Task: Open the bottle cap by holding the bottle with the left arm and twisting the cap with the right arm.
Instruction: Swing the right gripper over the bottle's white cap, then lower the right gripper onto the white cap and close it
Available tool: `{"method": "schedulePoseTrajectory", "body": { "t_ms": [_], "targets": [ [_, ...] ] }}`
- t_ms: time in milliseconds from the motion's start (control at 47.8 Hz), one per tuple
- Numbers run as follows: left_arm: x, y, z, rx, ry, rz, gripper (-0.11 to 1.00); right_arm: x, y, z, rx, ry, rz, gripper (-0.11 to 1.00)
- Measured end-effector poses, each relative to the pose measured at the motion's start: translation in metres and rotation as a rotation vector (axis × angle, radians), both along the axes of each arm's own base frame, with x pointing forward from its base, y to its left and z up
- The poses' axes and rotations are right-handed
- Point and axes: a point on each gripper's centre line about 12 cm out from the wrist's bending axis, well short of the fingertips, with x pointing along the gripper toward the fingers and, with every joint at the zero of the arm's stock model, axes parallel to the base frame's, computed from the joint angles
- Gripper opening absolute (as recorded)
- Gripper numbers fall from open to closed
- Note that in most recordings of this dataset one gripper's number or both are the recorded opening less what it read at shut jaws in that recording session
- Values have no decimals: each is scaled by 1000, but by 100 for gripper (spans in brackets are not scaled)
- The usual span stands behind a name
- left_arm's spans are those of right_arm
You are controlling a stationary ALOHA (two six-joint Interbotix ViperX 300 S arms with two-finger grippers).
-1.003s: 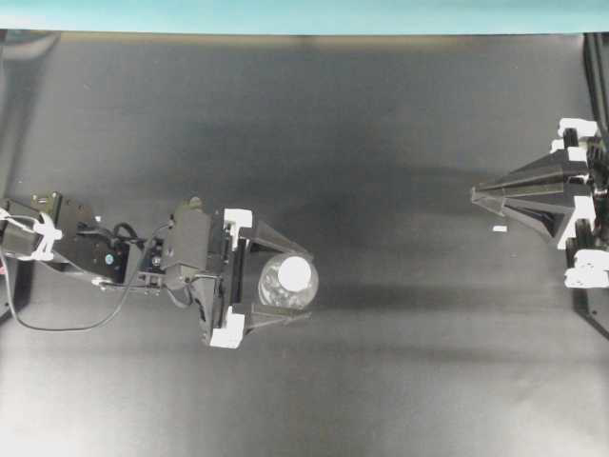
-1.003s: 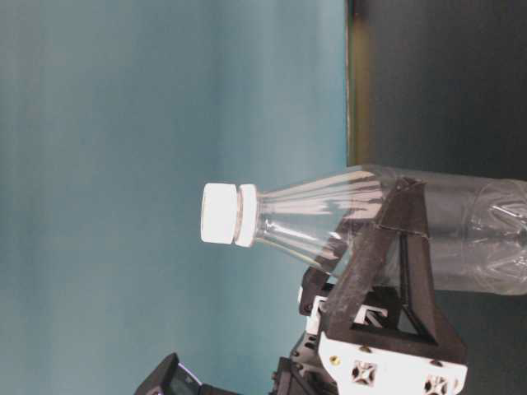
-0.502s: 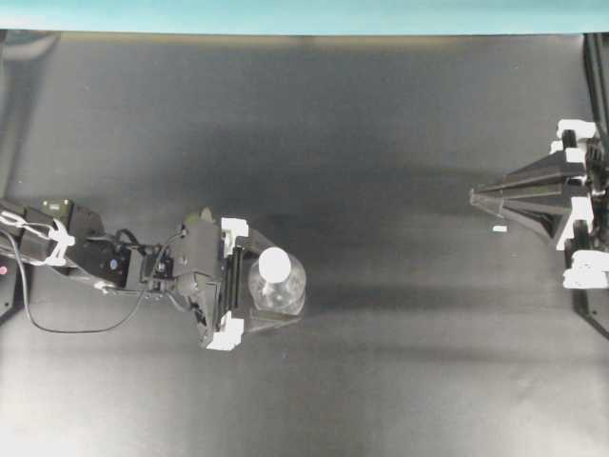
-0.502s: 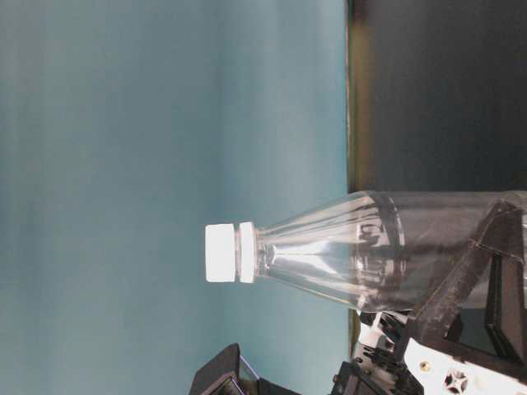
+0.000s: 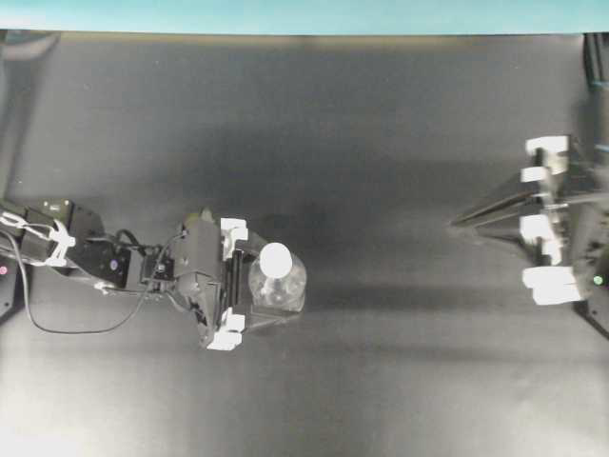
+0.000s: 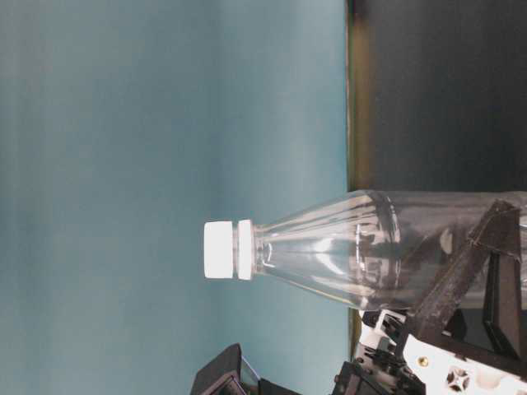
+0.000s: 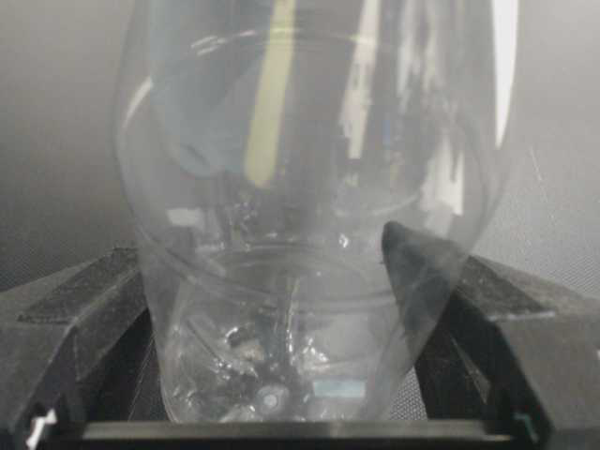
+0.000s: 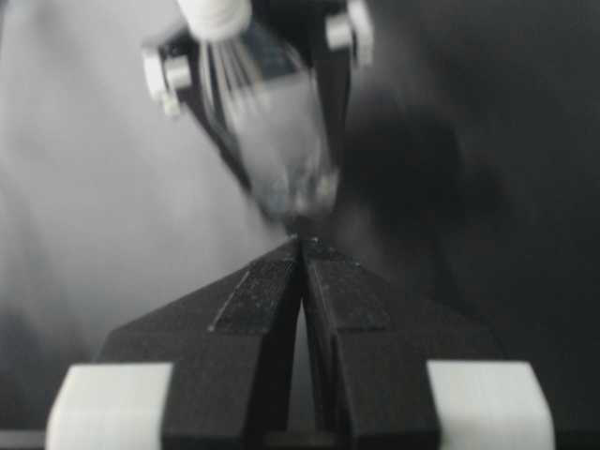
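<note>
A matte black tabletop (image 5: 381, 143) fills nearly the whole overhead view, with soft grey glare patches and faint bands of shadow across it. Along its far edge, at 12 o'clock, runs a strip of teal wall (image 5: 304, 14); the table-level view, which is turned on its side, shows the same plain teal wall (image 6: 123, 164) meeting the dark tabletop (image 6: 436, 82) at a thin olive seam.

The bottle (image 5: 278, 284) stands upright left of the middle of the tabletop, clear and colourless, its white bottle cap (image 5: 276, 258) on top. In the table-level view the cap (image 6: 221, 249) sits squarely on the neck of the bottle (image 6: 346, 247).

The left arm (image 5: 86, 257) reaches in from 9 o'clock, trailing loose black wires. Its claw (image 5: 271, 285) is spread around the lower body of the bottle; in the left wrist view a black finger (image 7: 75, 309) lies on each side of the bottle (image 7: 309, 234), close against the plastic, though a firm pinch cannot be told.

The right arm (image 5: 580, 238) sits at the 3 o'clock edge, well apart from the bottle. Its claw (image 5: 457, 223) is pressed together, its tip pointing toward 9 o'clock; the right wrist view shows the fingers (image 8: 253, 300) meeting on nothing, with the blurred bottle (image 8: 272, 131) beyond.
</note>
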Motion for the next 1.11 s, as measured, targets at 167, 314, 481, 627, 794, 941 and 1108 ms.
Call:
{"method": "schedulePoseTrajectory", "body": {
  "t_ms": [167,314,481,627,794,941,1108],
  "targets": [
    [-1,-1,-1,5,1,-4,82,26,5,15,20,181,3,0],
    [-1,-2,-1,6,-2,-10,82,51,9,21,41,338,3,2],
    [-1,-3,0,16,-6,-15,82,82,16,29,74,484,16,27],
    [-2,-3,-1,18,-5,-14,82,113,20,36,114,567,-4,65],
    [-2,-3,-1,19,-5,-16,82,148,23,46,215,638,-115,81],
    [-2,-3,0,18,-5,-14,82,172,24,45,314,733,-256,80],
    [-2,-3,-1,23,-5,-17,82,197,26,46,359,756,-318,80]
  ]
}}
